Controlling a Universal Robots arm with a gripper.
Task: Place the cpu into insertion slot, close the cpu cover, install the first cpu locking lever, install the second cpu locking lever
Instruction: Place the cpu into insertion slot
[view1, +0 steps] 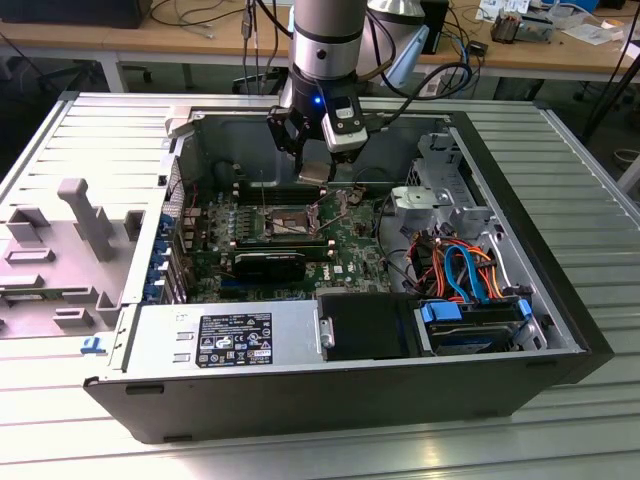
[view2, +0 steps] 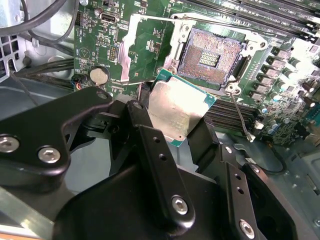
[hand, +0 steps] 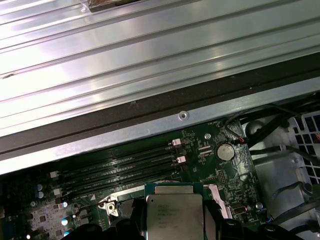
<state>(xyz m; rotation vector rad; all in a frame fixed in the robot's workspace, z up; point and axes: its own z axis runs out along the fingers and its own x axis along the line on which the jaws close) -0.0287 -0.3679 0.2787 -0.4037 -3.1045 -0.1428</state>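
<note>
Fingers (view2: 150, 142) pinch the cpu (view2: 177, 112) (tilted), arm (view1: 325, 35) pointing down near the insertion slot (view2: 212, 55).

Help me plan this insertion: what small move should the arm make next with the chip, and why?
Probably shift the chip sideways until it sits squarely above the socket, before any descent. In the second wrist view the gripper holds the chip apart from the socket, seemingly offset; the socket's contacts lie bare and the cover is swung open.

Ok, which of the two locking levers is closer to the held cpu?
The lever sticking out over the memory slots, beside the cpu; the other lever lies along the insertion slot's far edge.
</note>
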